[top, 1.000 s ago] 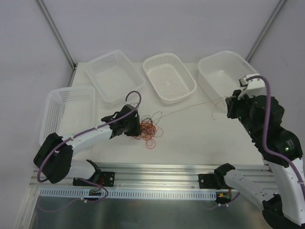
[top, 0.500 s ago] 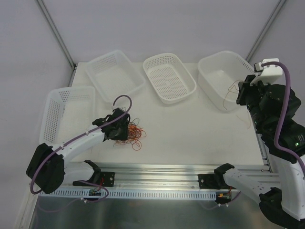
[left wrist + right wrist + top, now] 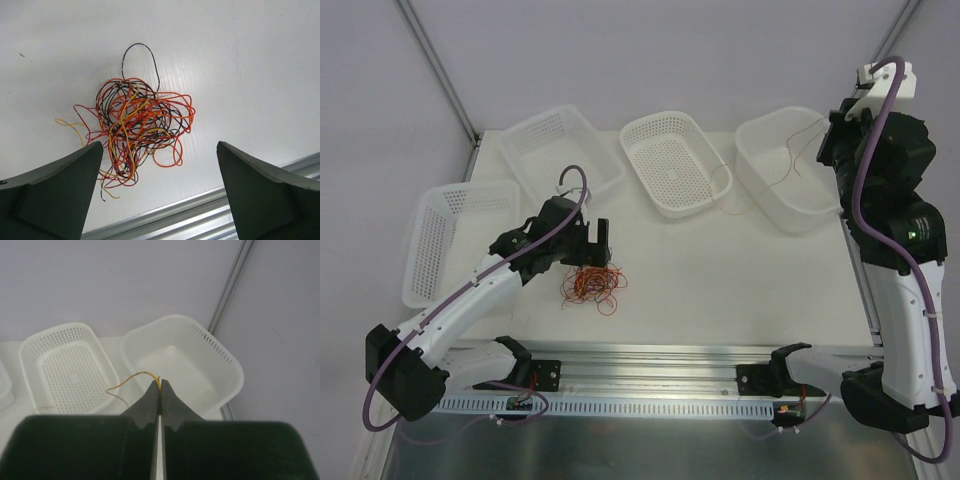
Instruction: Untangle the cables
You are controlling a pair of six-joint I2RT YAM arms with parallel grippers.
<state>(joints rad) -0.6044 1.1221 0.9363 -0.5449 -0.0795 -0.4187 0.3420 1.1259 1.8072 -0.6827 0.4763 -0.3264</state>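
Note:
The cables (image 3: 592, 284) lie as a tangle of red, orange, yellow and black wires on the white table, near its front edge. In the left wrist view the cables (image 3: 135, 127) sit just beyond my spread fingers. My left gripper (image 3: 592, 240) hovers open over the tangle's far side and holds nothing; its jaws (image 3: 159, 145) stand wide apart. My right gripper (image 3: 830, 138) is raised high at the back right and shut on a single thin yellowish-brown cable (image 3: 131, 380). That cable (image 3: 728, 190) trails down over the right basket toward the table.
Four white perforated baskets stand around: one at the far left (image 3: 432, 235), one at the back left (image 3: 535, 130), one in the middle (image 3: 660, 122) and one at the right (image 3: 760, 135), which also shows in the right wrist view (image 3: 225, 360). A metal rail (image 3: 650, 355) runs along the near edge.
My left gripper has opened and drawn back off the tangle, which stays on the table. My right arm has risen and swung back over the right basket, pulling one cable free.

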